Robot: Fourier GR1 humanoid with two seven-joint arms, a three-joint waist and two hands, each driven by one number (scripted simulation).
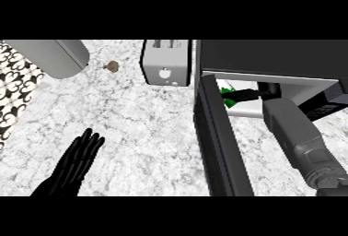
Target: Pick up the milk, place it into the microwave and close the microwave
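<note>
The right robot hand is deep inside the microwave, fingers hard to see, beside the green-and-white milk. The left robot hand rests flat and open.

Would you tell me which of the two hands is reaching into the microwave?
The right hand: it reaches inside the open microwave by the milk, while the left hand rests open above the counter.

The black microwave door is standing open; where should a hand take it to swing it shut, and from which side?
Judging by its pose, the black microwave door swings out toward the robot, hinged at the oven's left edge. Push with straight fingers on its outer face near the free end, coming from the left. The open left hand rests on that side; the right hand is inside the cavity by the green-and-white milk carton.
</note>
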